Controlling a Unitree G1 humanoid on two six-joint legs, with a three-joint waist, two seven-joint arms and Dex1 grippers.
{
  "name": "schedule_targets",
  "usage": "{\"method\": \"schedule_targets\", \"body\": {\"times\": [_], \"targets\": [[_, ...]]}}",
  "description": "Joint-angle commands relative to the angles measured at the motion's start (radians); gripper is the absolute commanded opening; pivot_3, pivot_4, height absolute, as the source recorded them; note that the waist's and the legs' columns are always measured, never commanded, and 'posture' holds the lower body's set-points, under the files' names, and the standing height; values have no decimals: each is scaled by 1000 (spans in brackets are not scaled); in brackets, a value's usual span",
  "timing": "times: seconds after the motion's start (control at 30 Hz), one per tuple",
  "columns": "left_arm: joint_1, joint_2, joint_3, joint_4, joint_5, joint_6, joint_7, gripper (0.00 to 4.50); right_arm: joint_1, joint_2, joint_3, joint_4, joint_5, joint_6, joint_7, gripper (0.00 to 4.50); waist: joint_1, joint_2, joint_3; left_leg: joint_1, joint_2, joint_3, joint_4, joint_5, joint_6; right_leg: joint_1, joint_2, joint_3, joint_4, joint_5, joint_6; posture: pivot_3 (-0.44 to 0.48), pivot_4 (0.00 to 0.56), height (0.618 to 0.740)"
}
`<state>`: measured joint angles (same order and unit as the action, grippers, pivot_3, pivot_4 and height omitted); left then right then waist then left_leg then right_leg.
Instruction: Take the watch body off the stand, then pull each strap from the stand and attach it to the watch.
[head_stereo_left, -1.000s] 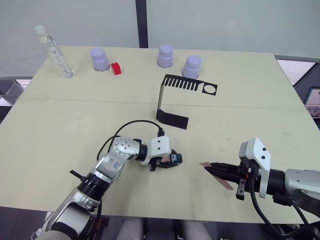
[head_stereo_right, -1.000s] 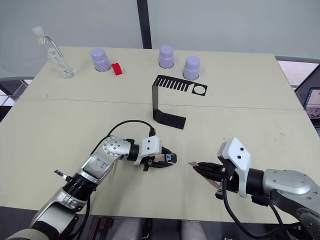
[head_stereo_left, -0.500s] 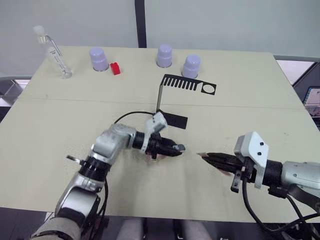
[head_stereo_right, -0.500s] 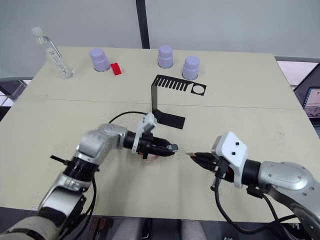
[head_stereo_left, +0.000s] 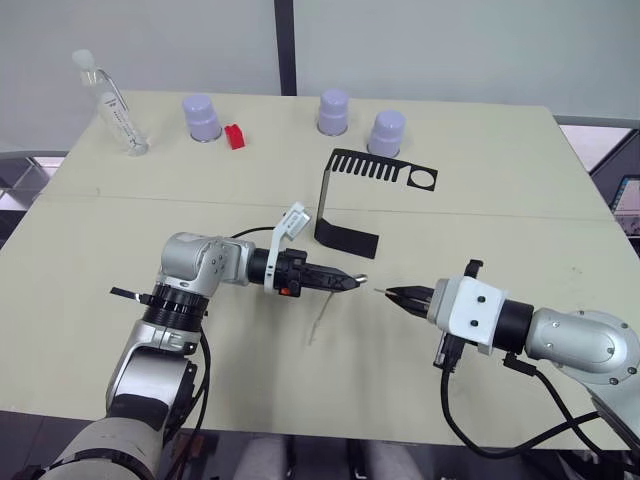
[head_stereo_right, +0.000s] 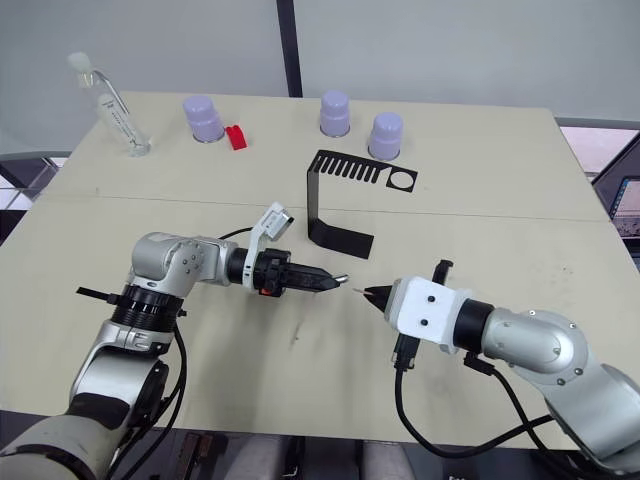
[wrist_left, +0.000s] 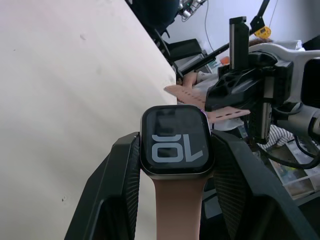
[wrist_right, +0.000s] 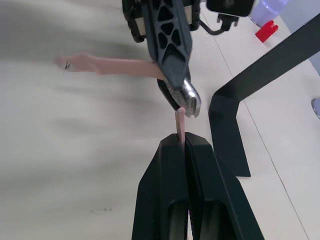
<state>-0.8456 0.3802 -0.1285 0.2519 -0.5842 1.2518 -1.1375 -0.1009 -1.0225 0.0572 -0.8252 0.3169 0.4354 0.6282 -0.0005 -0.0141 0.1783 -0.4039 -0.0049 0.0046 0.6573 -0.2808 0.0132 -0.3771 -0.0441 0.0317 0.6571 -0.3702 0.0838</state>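
A: Left gripper (head_stereo_left: 345, 283) is clamped on the watch body (wrist_left: 175, 147), fingers (wrist_left: 118, 176) tight on both sides of the case, one pink strap (wrist_left: 176, 210) already fitted and trailing back between them. What's changed?

B: A sec ago it held the watch low near the table edge, screen facing up to the head cam. Now the wrist's rolled and the arm's lifted, so the watch sits edge-on, just in front of the stand base (head_stereo_left: 347, 240).

A: Right side?

B: Right gripper (head_stereo_left: 392, 294) pinched closed on the 2nd strap (wrist_right: 180, 123), only a short stub showing past the tips. It's come in from the right, tips now just apart from the watch. Means the 2 parts are lined up for joining, I'd say; 2nd strap not yet in.

A: Axes?

B: Watch + fitted strap run roughly left-right along the left fingers, free lug end pointing at the right gripper. Loose strap end (head_stereo_left: 318, 322) droops to the table. 2nd strap's long axis is in line w/ the right fingers, tip toward the watch.
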Motion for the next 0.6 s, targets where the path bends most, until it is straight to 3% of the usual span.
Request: {"method": "schedule_targets", "body": {"times": [0.03,0.6], "targets": [[-2,4,3,-32,-30,-4,1,1588,-12,26,6,1,-64,-58,17,0,0,0,0,0,0,0,0,0,0,0,0,0,0,0,0,0,150,740],[25,-9,7,-80,-54,-17,29,1588,-35,107,2,24,-130,-50,55,0,-1,0,0,0,0,0,1,0,-1,0,0,0,2,0,0,0,150,740]]}}
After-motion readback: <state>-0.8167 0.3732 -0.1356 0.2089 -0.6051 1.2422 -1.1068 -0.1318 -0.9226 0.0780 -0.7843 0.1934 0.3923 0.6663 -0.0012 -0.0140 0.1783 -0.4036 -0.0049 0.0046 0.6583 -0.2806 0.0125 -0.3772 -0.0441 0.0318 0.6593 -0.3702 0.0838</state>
